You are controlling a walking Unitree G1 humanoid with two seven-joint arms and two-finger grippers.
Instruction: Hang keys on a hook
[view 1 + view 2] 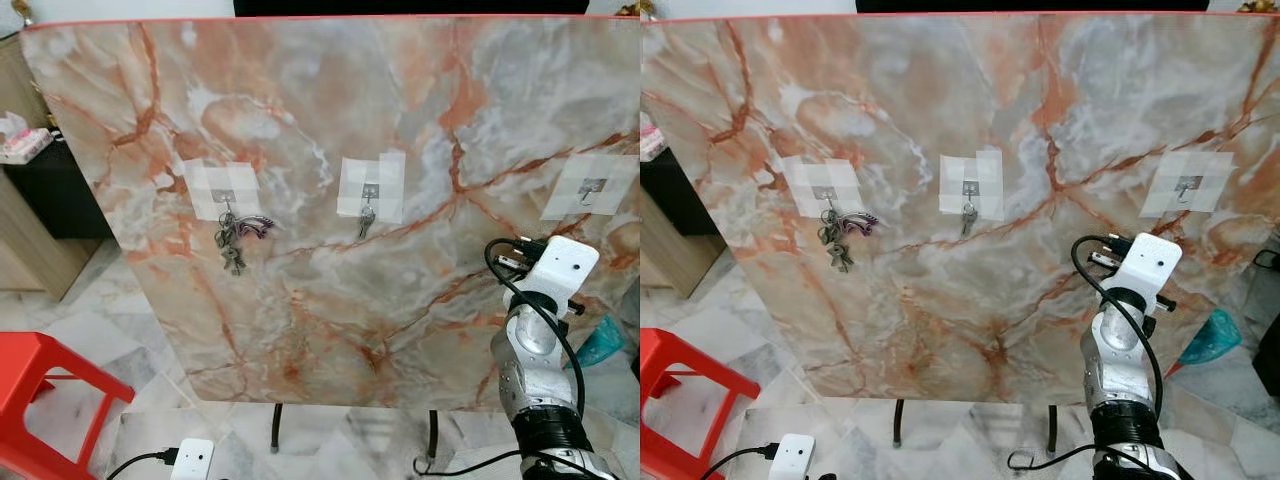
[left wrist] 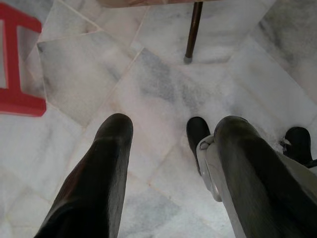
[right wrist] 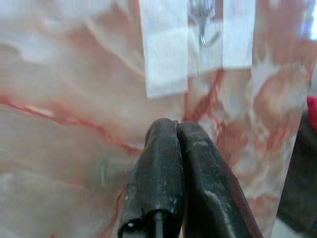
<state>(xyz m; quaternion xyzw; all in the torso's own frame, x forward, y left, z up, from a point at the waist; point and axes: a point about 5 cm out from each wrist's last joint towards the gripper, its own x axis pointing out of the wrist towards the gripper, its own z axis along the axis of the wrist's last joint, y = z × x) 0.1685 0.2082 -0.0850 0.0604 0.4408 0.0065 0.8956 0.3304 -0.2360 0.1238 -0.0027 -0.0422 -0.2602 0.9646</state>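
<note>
Key bunch [image 1: 233, 240] is seen hanging on the left hook [image 1: 226, 201] of the marble board [image 1: 330, 120], long axis vertical, keys pointing down; a purple tag [image 1: 256, 227] sticks out sideways from the bunch toward the board's centre. A single key [image 1: 366, 222] is hung on the middle hook [image 1: 370, 192], also vertical, tip down. The right hook [image 1: 592, 189] is seen bare. Each hook is fixed to the board with a white tape patch [image 1: 222, 187].

Board is stood upright, tilted slightly back, on thin dark legs [image 1: 276, 430] visible below its lower edge.

Right hand [image 3: 177, 130] is raised in front of the board, just below the right hook's tape patch. In the right wrist view its two black fingers [image 3: 159, 163] are pressed together at the tips, nothing held between them. The right arm [image 1: 540, 340] is seen in front of the board's lower right area, with a black cable [image 1: 500, 275] looped at the wrist.

Left hand [image 2: 173, 134] is hung low, pointed at the marble floor [image 2: 163, 84] near one board leg. Its fingers are spread wide apart, nothing gripped.

A red stool [image 1: 30, 400] is placed on the floor to the left of the board. The left hand's white camera housing with a black lead is seen below the board's lower left corner. A teal object [image 1: 600, 345], partly hidden, is seen past the board's lower right edge. A wooden cabinet [image 1: 30, 240] is stood behind the board's left edge.
</note>
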